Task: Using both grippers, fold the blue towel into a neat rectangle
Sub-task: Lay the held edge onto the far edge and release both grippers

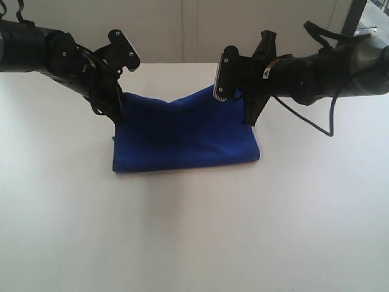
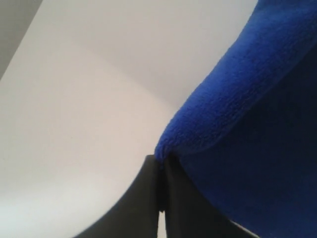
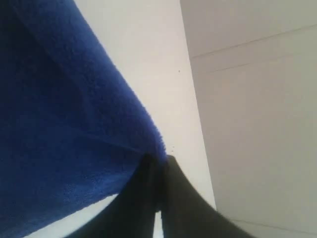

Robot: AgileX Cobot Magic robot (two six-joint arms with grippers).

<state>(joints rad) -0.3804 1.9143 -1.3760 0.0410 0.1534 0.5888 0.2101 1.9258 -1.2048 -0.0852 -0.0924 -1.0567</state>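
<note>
Towel [image 1: 182, 137]: blue, far edge raised, sagging in the middle, perhaps doubled.
Left gripper [image 2: 161, 164]: pinching one raised corner.
Right gripper [image 3: 161, 161]: pinching the other.

The deep blue soft microfibre towel [image 1: 182, 137] is in the middle of the frame. Its front part lies folded and flat, and its back edge is lifted and sags in the centre. The black left gripper [image 1: 115, 112] pinches the upper left corner, and the black right gripper [image 1: 250, 114] pinches the upper right corner, each with its jaws closed on the cloth.
</note>
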